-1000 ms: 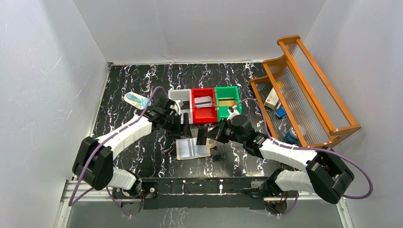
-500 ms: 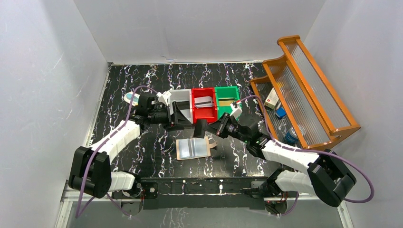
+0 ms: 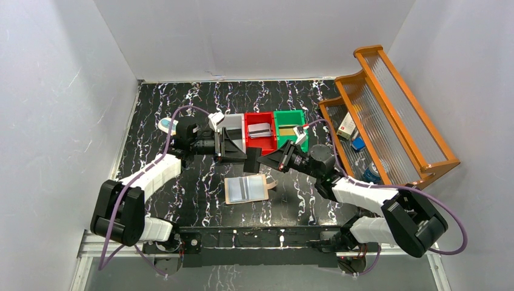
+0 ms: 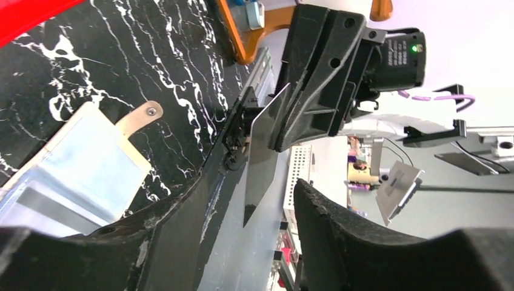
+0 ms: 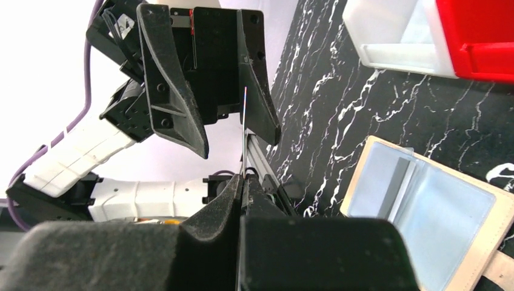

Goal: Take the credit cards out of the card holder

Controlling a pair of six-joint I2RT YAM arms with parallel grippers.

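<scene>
Black marble-patterned tabletop [image 3: 170,103] inside plain white walls forms the work area. My right pincer [image 5: 243,185] is clamped shut on one end of a dark credit card [image 4: 260,157] and holds it roughly flat in the air, just beyond the far edge of the card holder [image 3: 246,188]. My left pincer [image 5: 239,144] stands partly open, with one finger on each side of the card's free end. A gap shows beside the card, so I judge that there is no second grip yet. Handling: the card is thin, stiff, light and glossy, and is likely to slide if pinched at a corner. Clamp the flat faces, well in from the edge. The card holder lies open and flat, tan and leather-like outside with pale grey-blue pockets inside, and its snap tab [image 4: 142,115] projects from its right side. Beyond the card holder stand a white bin [image 3: 230,116], a red bin [image 3: 260,114] and a green bin [image 3: 290,112]. A wooden rack [image 3: 368,51] stands far to its right.
</scene>
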